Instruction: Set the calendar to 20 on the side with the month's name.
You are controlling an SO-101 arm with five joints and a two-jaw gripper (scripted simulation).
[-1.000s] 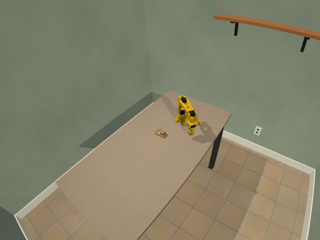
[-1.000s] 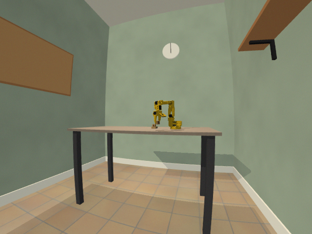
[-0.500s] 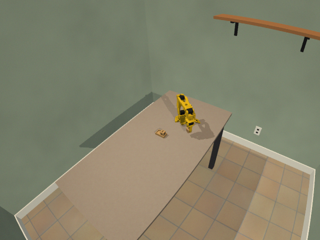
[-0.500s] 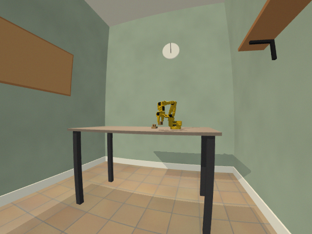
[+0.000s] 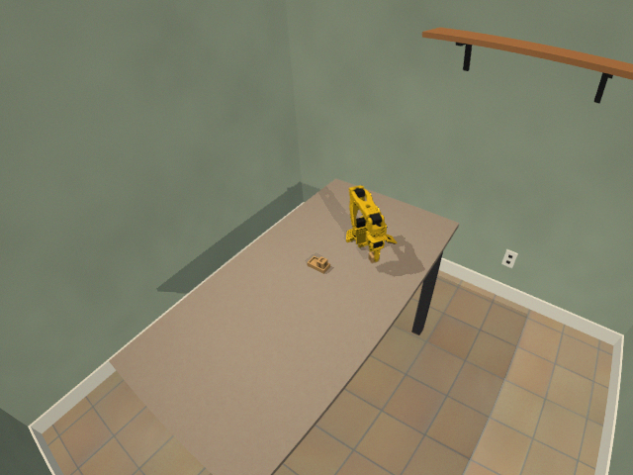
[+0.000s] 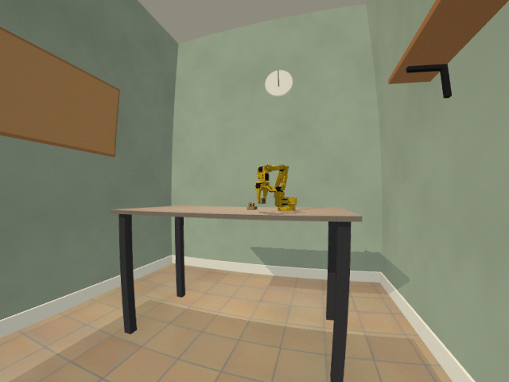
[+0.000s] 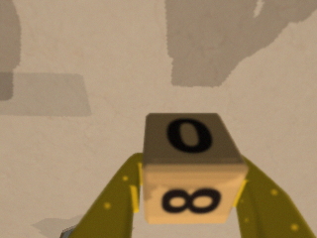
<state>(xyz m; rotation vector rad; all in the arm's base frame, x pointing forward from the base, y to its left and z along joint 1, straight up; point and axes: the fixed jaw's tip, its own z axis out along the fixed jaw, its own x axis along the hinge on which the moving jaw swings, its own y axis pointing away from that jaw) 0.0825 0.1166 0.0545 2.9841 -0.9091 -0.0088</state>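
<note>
Between the two yellow fingers of the small yellow arm's gripper [image 7: 190, 198], a pale wooden cube [image 7: 190, 169] printed with black digits is being pinched from both sides. A 0 is showing on its shaded face and an 8, lying sideways, on the lit face toward the wrist camera. The jaws are pressing on the cube's two flanks, and it is hanging above the beige table top [image 5: 245, 357], not resting on it.

In the top view the gripper is hovering just in front of the arm's base, while the small light-wood calendar tray [image 5: 317, 264] is sitting well apart, flat on the table. Something block-like is standing in the tray, probably the second cube, though its digit is too small to read.

Judging from this, the task is about midway: one cube is lifted and out of the tray, and nothing is set to 20 yet. What remains is orienting the 0 to face the month side, seating the cube beside its partner, confirming the 2, and releasing.
</note>
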